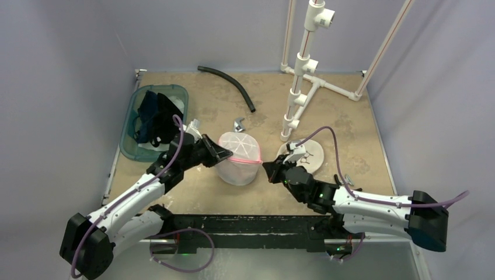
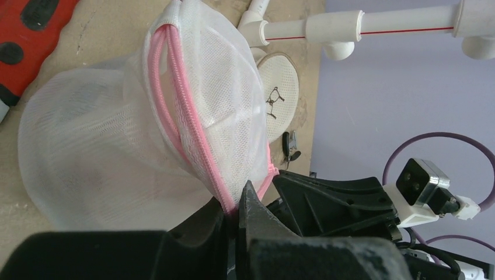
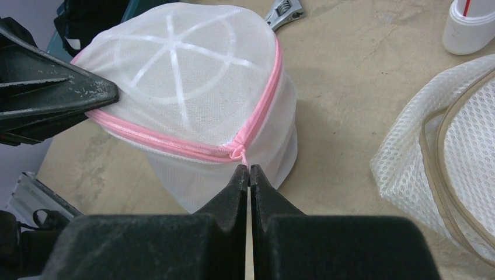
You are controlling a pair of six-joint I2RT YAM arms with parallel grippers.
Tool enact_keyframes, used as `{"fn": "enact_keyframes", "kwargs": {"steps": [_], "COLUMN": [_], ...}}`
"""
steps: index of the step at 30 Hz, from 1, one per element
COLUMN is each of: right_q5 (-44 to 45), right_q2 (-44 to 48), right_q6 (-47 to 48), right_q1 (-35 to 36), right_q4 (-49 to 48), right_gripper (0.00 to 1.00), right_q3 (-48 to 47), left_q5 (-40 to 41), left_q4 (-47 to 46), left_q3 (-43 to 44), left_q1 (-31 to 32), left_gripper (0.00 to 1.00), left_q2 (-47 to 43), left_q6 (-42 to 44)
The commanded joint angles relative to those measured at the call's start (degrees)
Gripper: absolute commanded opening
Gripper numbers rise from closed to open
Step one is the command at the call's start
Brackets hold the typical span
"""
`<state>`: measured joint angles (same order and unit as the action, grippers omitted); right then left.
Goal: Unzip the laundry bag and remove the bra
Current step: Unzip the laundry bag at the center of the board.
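Pink pull-tab (image 3: 238, 153), apparently within right hand (image 3: 250, 171)

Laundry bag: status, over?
Left hand shut on zipper seam. Right hand shut on zipper pull. Laundry bag upright, zipper looks partly open. Nothing in the way.

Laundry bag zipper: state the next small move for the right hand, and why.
Probably draw the right hand slowly along the pink zipper track, tugging the zipper pull. Its shut fingertips seem to pinch the pull's cord, the laundry bag looks partly unzipped, and the left hand clamps that track opposite.
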<state>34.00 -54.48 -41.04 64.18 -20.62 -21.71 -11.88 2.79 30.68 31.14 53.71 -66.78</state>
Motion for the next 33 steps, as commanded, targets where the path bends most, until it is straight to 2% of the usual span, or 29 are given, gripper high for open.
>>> {"fn": "enact_keyframes", "kwargs": {"steps": [1,4,5,7,8,10,12,15,19,22,25,29,33], "right_q5": [7.9,10.0,9.7,8.8,8.2,7.5,7.0,6.3,5.4,5.1,5.0,4.9,4.8], "right_q2": [0.0,2.5,3.7,5.8,6.5,6.9,6.4,5.4,4.1,3.2,2.8,3.3,4.5], "right_q6": [0.2,0.6,0.7,1.1,1.5,1.9,1.8,2.0,2.6,3.0,3.0,3.0,3.0], "right_q1": [-0.4,-0.3,-0.3,-0.3,-0.4,-0.3,-0.3,-0.3,-0.3,-0.3,-0.3,-0.3,-0.4], "right_q4": [3.9,4.9,5.4,5.9,5.9,6.2,6.7,5.8,4.4,3.6,3.7,4.1,5.1], "right_gripper": [0.00,0.00,0.00,0.00,0.00,0.00,0.00,0.00,0.00,0.00,0.00,0.00,0.00], "right_q3": [-1.2,-1.1,-0.8,-0.2,0.0,0.0,-0.5,-0.7,-0.8,-0.7,-0.9,-0.9,-1.1], "left_q5": [1.3,0.3,-0.5,-2.2,-2.5,-2.4,-0.9,5.0,20.1,29.4,36.5,41.5,44.0], "left_q4": [1.0,-0.4,-1.2,-1.8,-1.3,-0.2,2.1,6.6,9.3,7.2,4.8,3.7,2.1], "left_q3": [-0.9,-0.7,-0.2,1.2,2.1,3.0,3.5,4.4,4.3,4.6,8.3,12.8,12.7], "left_q1": [-4.1,-5.7,-5.8,-5.7,-5.7,-5.6,-5.1,-1.3,12.4,22.9,31.3,36.0,36.2], "left_gripper": [0.00,0.00,0.08,0.38,0.49,0.64,0.71,0.75,0.75,0.75,0.75,0.76,0.76], "left_q2": [0.2,1.1,1.6,2.7,2.7,0.9,-2.3,-7.1,-10.4,-6.9,1.3,10.7,14.0], "left_q6": [3.8,3.9,4.1,4.5,4.4,3.4,2.1,-0.8,-8.6,-15.3,-18.4,-21.4,-24.2]}}
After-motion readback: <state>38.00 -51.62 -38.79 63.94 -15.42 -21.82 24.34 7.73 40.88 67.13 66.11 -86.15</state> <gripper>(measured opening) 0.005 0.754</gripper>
